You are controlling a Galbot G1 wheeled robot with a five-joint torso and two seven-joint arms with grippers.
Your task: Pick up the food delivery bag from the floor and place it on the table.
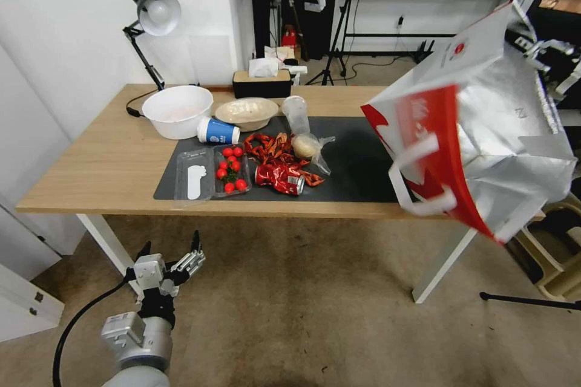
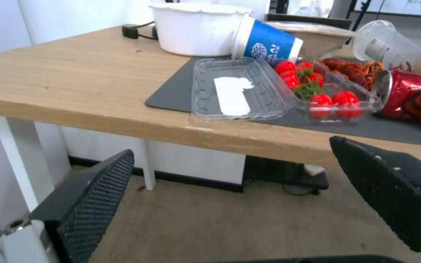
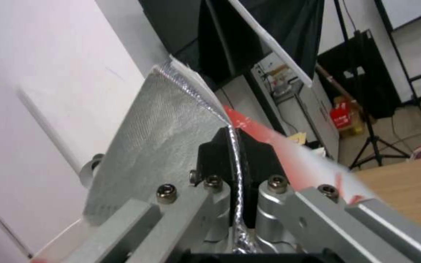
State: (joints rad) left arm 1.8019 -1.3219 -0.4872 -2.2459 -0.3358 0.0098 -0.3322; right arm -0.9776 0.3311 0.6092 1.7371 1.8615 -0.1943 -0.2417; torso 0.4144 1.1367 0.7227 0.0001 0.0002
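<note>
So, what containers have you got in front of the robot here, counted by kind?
Bowls: 2, white bowl, beige bowl
Cups: 2, blue paper cup, clear plastic cup
Trays: 1, clear clamshell tray
Cans: 1, crushed red can
Boxes: 1, tissue box
Bags: 2, food delivery bag, held up by the right gripper, and small clear plastic bag
Total: 9

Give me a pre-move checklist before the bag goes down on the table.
1. Grip: right gripper pinches the food delivery bag by its foil rim: ok.
2. Bag off the floor: ok.
3. Bag upright: tilted, mouth toward the camera: not ok.
4. Landing spot: right end of the dark mat on the table is bare: ok.
5. Clutter: crushed red can and tomato tray lie left of that spot: ok.
6. Left gripper open, low before the table: ok.
</note>
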